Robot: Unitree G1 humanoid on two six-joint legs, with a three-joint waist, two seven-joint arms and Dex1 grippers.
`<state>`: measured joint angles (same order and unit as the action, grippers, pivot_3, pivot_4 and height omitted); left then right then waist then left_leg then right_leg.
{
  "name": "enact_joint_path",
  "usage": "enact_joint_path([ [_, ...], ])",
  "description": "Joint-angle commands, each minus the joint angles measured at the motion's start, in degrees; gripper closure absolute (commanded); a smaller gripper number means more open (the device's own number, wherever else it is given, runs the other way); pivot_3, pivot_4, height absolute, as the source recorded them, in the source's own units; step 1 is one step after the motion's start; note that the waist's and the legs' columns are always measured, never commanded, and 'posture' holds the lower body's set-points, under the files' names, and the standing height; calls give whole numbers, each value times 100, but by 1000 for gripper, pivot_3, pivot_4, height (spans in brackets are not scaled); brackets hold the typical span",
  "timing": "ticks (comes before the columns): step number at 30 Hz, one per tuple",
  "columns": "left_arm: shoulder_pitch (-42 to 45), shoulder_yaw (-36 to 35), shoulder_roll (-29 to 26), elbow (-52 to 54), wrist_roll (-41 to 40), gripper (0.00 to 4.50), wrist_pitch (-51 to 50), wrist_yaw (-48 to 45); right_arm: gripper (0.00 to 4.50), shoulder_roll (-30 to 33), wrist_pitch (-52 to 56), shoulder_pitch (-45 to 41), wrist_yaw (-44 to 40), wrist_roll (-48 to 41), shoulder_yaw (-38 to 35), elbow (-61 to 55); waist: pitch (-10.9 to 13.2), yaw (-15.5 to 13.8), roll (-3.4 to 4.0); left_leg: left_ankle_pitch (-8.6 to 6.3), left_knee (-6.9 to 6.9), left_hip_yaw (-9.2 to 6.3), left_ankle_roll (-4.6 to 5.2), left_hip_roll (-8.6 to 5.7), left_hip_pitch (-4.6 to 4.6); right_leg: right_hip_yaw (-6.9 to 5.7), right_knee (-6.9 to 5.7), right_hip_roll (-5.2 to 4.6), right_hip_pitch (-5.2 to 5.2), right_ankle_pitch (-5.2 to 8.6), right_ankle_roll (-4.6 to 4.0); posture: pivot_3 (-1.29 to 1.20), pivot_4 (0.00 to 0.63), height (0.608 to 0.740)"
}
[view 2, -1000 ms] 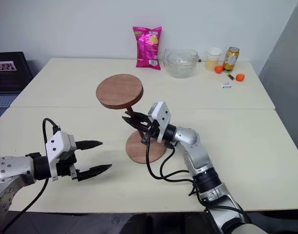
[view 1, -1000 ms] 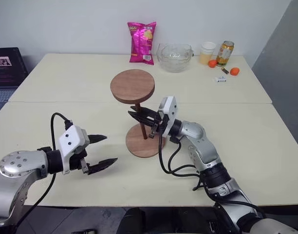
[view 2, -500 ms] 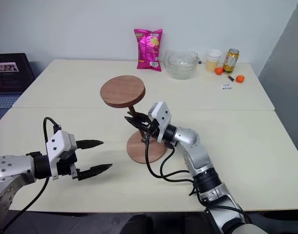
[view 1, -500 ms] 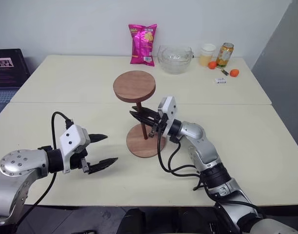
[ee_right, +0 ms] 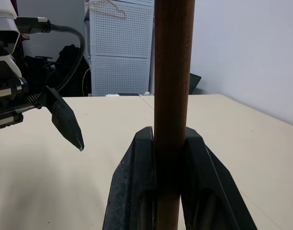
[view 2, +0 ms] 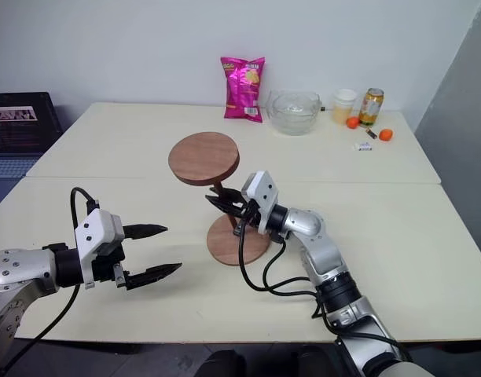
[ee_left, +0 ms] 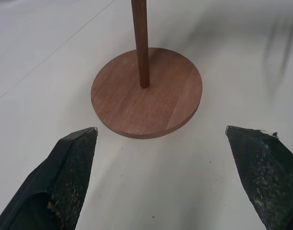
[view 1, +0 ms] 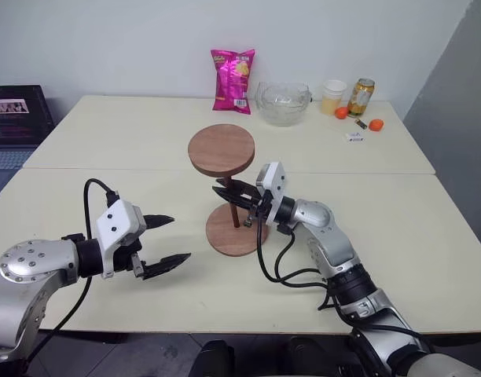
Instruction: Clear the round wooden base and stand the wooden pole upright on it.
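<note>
We see the flat reddish-brown round wooden base [view 1: 236, 229] lying on the cream-coloured table [view 1: 429, 236], near its middle. The thin dark-brown wooden pole [ee_left: 140, 38] stands on it with its lower end at the disc's centre, leaning very slightly — its own round reddish-brown top disc [view 1: 221, 150] sits high above the base and a little to the robot's left of it. Nothing else lies on the base.

The right gripper [view 1: 233, 194] reaches in from the right, pointing left across the base, and its two black fingers [ee_right: 134, 182] are pinched on the pole's shaft, one on each side, roughly halfway up. In the right wrist view the rod runs straight up between them.

The left gripper [view 1: 163, 241] hovers over bare table, well to the left of the base, with its fingers [ee_left: 72, 163] spread wide and nothing between them; it points toward the base, which lies apart from both tips.

At the far edge of the table stand a pink crisp bag [view 1: 233, 69], a clear glass bowl [view 1: 282, 102], a pale plastic cup [view 1: 332, 95] and a gold drink can [view 1: 360, 96] — two small orange fruits [view 1: 376, 124] lie beside the can. A dark laptop [view 2: 20, 118] sits off the table's far left corner.
</note>
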<state>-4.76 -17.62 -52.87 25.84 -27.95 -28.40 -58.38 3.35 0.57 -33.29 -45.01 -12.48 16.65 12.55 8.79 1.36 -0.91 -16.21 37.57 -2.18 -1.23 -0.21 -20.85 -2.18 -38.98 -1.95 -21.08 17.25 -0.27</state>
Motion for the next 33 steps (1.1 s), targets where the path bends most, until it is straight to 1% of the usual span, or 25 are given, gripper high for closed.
enact_joint_path([
  [1,99,13,-60,-43,1,0,89,-45,4247,257,366,304,-37,341,126,834,-10,-3,0,0,-1,0,0,0,0,0,1,0,0,0,0,0,150,740],
  [6,112,30,-60,-70,4,0,115,-45,4247,236,543,227,51,304,71,927,-16,-3,1,0,-7,0,1,0,5,0,1,-2,1,0,-1,0,150,740],
  [9,130,52,-53,-61,11,0,118,-27,4247,231,854,155,163,221,-40,1030,-19,-4,1,0,-12,0,1,0,6,0,1,-3,1,0,-1,0,150,740],
  [13,127,54,-55,-76,20,0,137,-31,4247,319,981,172,146,281,30,1052,-35,-19,-2,0,-20,0,1,-3,8,0,2,-7,1,0,-1,0,150,740],
  [19,98,59,-57,-84,44,0,176,-51,4247,371,1108,78,76,257,87,794,-59,-35,0,0,-43,0,1,-7,18,0,6,-12,0,3,-6,0,150,740],
  [24,74,45,-56,-111,62,0,217,-77,4247,466,1340,115,-49,153,175,290,-57,-70,4,0,-51,0,1,-7,19,0,8,-12,-2,5,-9,0,150,740],
  [33,98,70,-23,-202,116,0,312,-101,4247,441,1622,63,89,64,95,-83,-52,-125,11,0,-61,0,1,-7,8,-1,24,-13,-10,6,-10,0,150,740],
])
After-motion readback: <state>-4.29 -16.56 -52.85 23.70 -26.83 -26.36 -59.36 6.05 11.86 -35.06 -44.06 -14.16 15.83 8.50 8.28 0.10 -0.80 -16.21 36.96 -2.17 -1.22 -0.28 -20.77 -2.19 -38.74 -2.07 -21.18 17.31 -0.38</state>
